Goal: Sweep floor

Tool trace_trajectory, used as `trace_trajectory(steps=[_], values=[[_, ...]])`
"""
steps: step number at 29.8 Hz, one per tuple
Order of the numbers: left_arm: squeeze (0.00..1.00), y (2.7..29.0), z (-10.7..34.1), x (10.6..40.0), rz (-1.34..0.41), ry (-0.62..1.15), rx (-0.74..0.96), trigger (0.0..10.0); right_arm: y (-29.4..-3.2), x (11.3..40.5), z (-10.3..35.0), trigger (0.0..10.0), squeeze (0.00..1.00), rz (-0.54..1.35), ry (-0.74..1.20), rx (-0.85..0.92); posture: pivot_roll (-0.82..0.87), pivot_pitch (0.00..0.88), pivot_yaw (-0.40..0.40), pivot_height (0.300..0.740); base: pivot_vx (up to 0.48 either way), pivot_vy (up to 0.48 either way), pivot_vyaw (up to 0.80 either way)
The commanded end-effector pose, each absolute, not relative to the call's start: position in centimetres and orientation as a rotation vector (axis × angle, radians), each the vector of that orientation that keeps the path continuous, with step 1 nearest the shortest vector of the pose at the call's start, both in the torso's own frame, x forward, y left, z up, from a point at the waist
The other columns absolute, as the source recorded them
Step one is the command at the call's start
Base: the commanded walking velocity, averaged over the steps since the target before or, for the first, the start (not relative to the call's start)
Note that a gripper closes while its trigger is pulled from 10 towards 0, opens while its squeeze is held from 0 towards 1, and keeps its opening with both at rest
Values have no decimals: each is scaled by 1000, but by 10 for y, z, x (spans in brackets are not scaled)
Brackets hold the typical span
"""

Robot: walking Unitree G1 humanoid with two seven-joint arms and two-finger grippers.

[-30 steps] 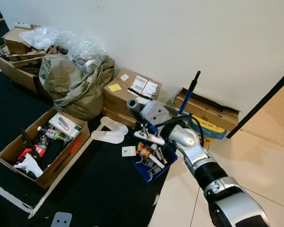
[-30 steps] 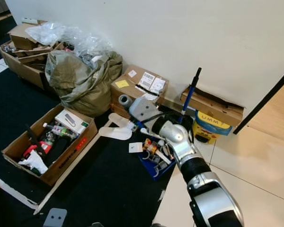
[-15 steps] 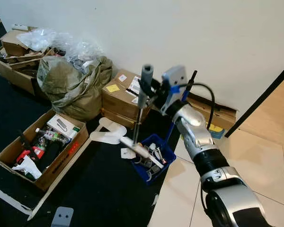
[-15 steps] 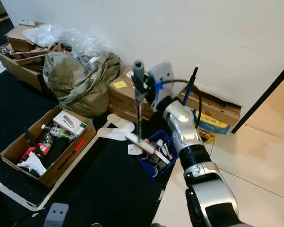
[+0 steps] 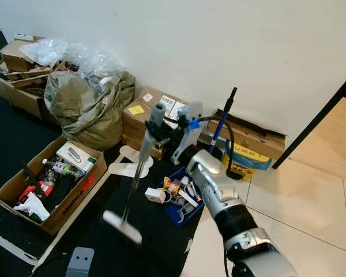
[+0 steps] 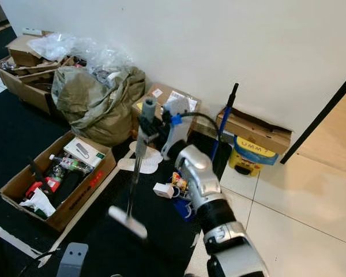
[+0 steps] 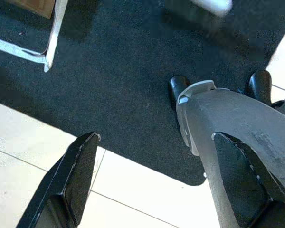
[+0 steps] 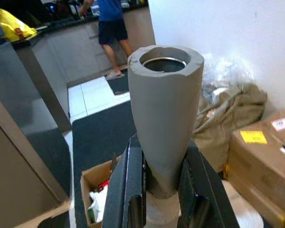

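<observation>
Left eye view: right tool (image 5: 155, 134) grips the broom (image 5: 139, 167) above open black carpet (image 5: 23, 133).

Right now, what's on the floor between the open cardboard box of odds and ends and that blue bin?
In the left eye view, black mat with white flat pieces and a small white box on it separates the cardboard box from the blue bin, crossed by the broom in the right gripper.
</observation>
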State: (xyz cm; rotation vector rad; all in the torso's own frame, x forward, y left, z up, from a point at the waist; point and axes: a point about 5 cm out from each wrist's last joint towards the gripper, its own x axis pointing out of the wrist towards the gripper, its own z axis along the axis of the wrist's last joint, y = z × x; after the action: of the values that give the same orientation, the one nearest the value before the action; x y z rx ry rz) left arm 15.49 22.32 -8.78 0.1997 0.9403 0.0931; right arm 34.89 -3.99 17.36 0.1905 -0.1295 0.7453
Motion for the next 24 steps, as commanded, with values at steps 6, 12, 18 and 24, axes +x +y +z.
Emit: trace_trajectory(steps=[6,12,18,24], values=[[0,222,-92,145,78,978,189,10000,-43,351,185,10000,0,711,-149,215,-27,88,-50,740,357,0,0],[0,222,-92,145,82,976,182,10000,-41,347,183,10000,0,737,-150,195,-26,86,-48,740,374,0,252],[0,224,-92,145,80,973,186,10000,-39,341,180,10000,0,761,-134,212,-23,79,-42,740,375,0,669],[0,224,-92,145,79,973,188,10000,-40,341,178,10000,0,737,-115,211,-25,77,-37,740,377,0,165]])
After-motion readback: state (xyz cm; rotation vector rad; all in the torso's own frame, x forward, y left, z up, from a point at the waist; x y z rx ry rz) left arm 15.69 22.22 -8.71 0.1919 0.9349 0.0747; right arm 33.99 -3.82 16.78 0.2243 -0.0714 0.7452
